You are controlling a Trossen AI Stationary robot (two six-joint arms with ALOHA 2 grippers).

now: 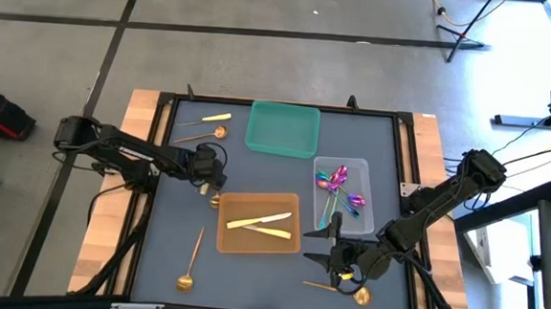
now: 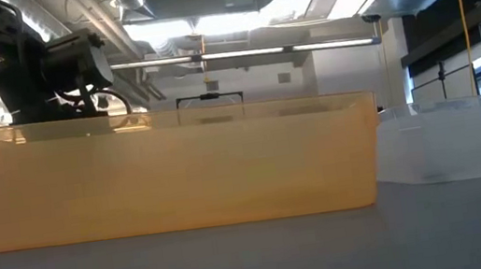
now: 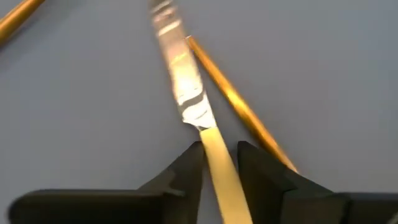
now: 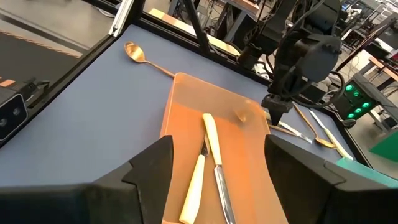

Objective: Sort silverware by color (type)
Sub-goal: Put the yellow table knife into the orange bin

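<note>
- The surface (image 1: 173, 263) fills mid-frame in the high view, bearing the orange tray (image 1: 241, 241), which holds two knives.
- Left hand (image 1: 214, 182), just up-left of the tray, is closing on a yellow-handled knife (image 3: 186, 93), blade running straight ahead from the fingers beside a gold spoon (image 3: 239, 106).
- Right hand (image 1: 320, 244) hangs released at the tray's right edge.

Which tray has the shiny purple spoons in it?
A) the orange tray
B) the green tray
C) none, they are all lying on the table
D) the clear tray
D. In the high view the purple spoons lie inside the clear tray, while the orange tray holds yellow-handled knives and the green tray holds no silverware.
</note>
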